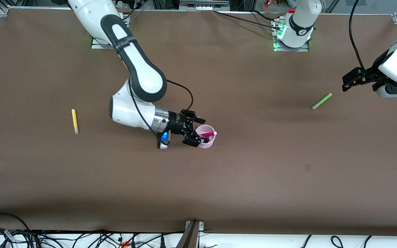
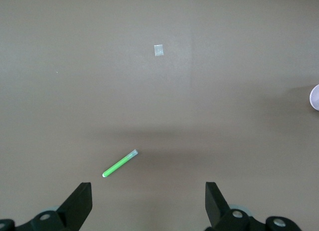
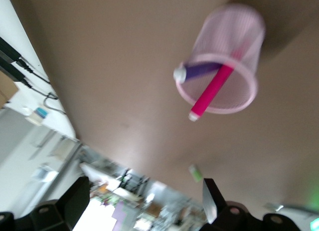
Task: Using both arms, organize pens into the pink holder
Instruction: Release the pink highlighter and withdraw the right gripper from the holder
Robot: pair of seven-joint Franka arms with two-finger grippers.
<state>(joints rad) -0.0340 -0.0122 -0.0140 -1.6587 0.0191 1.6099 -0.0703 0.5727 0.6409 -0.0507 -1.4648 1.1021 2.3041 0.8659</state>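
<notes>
Right end effector (image 1: 198,132) spread wide, empty, beside pink holder (image 1: 208,138), left end effector (image 1: 346,82) wide, empty, over table.

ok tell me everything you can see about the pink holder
The pink holder is a small round cup of pale pink, see-through mesh-like plastic with a solid rim, standing upright on the brown table near its middle. Two pens lean inside it with their ends poking over the rim: the magenta pen and the dark purple pen. The right gripper is right beside it with its jaws open, gripping nothing; whether a jaw touches the rim cannot be told.
</notes>
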